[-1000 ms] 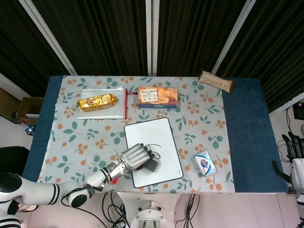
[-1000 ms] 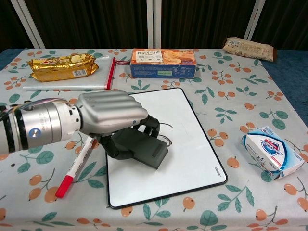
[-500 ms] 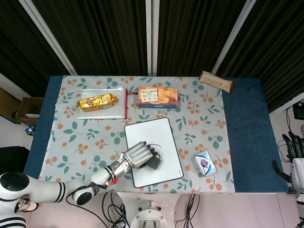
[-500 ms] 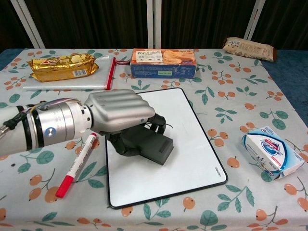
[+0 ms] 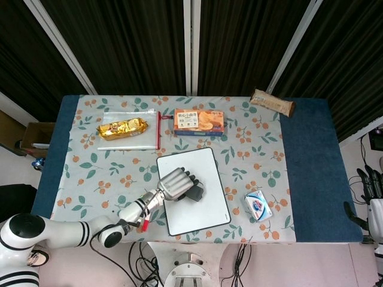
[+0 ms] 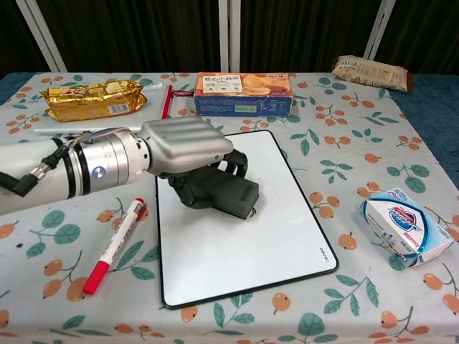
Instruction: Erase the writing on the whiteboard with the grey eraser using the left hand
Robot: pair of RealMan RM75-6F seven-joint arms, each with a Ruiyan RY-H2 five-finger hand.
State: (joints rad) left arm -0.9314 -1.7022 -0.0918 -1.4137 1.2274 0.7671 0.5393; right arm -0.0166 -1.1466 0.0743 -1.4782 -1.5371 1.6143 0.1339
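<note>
The whiteboard [image 6: 287,236] [image 5: 206,212] lies flat at the front middle of the table. My left hand [image 6: 188,147] [image 5: 176,184] grips the grey eraser [image 6: 229,195] [image 5: 195,192] and presses it on the board's upper middle. The board's near half looks white and bare; any writing under the hand and eraser is hidden. My right hand [image 5: 372,191] hangs beside the table's right edge, off the cloth, fingers apart and holding nothing.
A red-capped marker [image 6: 115,245] lies left of the board. A soap box [image 6: 405,226] sits to the right. A cracker box [image 6: 244,93], a gold snack pack [image 6: 92,98] on a plastic bag, and a brown snack bar [image 6: 369,72] line the back.
My left hand has slid the eraser away from me and slightly right, up the board. Only a bit of the dark strokes beside the eraser still shows.
</note>
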